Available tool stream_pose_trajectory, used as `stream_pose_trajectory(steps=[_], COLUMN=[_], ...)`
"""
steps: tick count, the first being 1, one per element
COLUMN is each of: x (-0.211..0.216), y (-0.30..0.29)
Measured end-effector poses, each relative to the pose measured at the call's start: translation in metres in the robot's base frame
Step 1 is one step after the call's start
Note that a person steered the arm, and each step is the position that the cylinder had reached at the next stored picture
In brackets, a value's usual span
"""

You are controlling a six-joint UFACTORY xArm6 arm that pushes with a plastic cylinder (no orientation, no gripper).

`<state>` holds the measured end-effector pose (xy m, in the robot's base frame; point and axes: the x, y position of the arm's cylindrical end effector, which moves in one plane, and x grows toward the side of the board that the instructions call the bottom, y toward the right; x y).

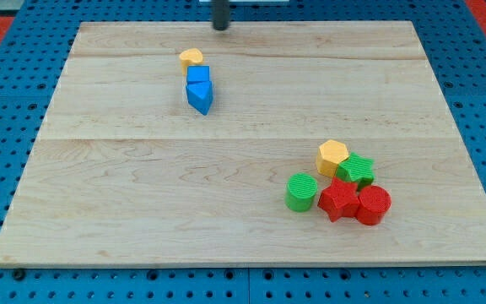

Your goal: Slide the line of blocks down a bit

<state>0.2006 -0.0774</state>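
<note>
Blocks of the line sit at about eleven o'clock on the wooden board [142, 203]: three of them, touching end to end, running from a small yellow block [191, 57] at the view's top through a blue cube [197, 76] to a blue triangular block [200, 98] below it. The yellow one's shape is a heart, just beyond the cube. My tip [220, 27] hangs at twelve o'clock by the board's top edge, apart from the line and to its upper right; the rod is cut off by the frame, and it has no jaws and holds nothing. At about four o'clock lies a cluster of five: a green cylinder [300, 192], a yellow hexagonal block [332, 156], a red star-shaped block [337, 199], a green star-shaped block [357, 170] and a red cylinder [373, 204], packed close and partly overlapping. Two yellow, two blue, two green, two red.
</note>
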Motion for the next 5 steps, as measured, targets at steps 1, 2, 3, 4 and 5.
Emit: stream_pose_trajectory(steps=[1, 2, 3, 4, 5], x=[0.047, 0.088, 0.13, 0.153, 0.13], y=[-0.008, 0.0, 0.006, 0.02, -0.006])
